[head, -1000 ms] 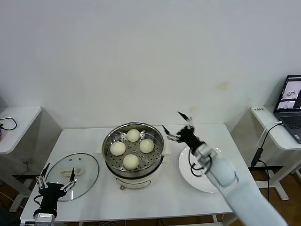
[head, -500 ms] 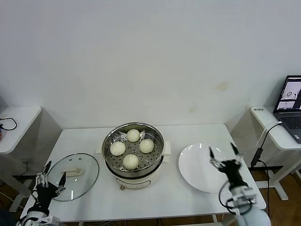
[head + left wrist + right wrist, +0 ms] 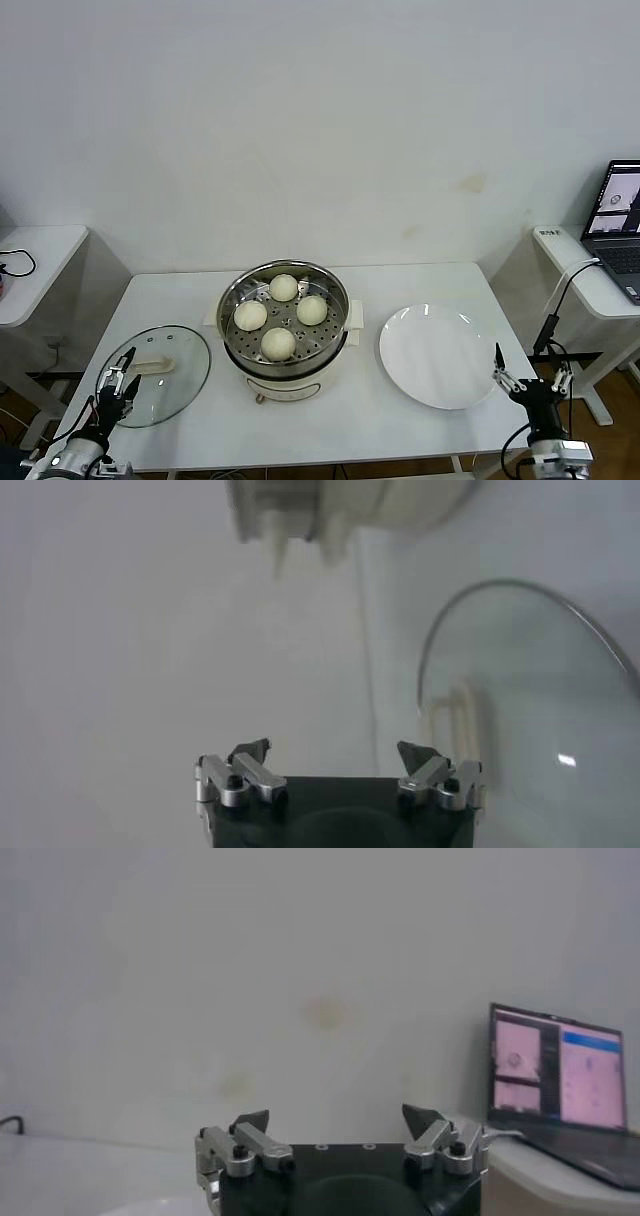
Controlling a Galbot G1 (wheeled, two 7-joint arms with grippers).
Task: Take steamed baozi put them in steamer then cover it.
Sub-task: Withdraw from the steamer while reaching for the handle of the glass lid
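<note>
**Four buns sitting in the open steamer, both grippers waiting low**

A big white wall [image 3: 320, 120] is filling the back of the room. A white table [image 3: 300, 420] is standing in front of it. Smaller side tables are standing at each side, and a laptop [image 3: 618, 225] is glowing on the one to the right.

The steamer [image 3: 285, 318] is sitting in the middle of the table, shiny and round, on its cream pot base. A flat white plate [image 3: 437, 355] is lying just beside it on the right, with nothing on it. The cover [image 3: 155, 373] is lying flat on the table to the left of the steamer, with its handle up.

The four steamed baozi [image 3: 279, 343] are resting inside the steamer, close together.

The left gripper [image 3: 117, 385] is hanging at the table's near left corner, over the near edge of the cover, fingers spread wide and holding nothing. The right gripper [image 3: 533, 379] is hanging off the near right corner, past the plate, also wide and holding nothing. Both are well apart from the buns.
</note>
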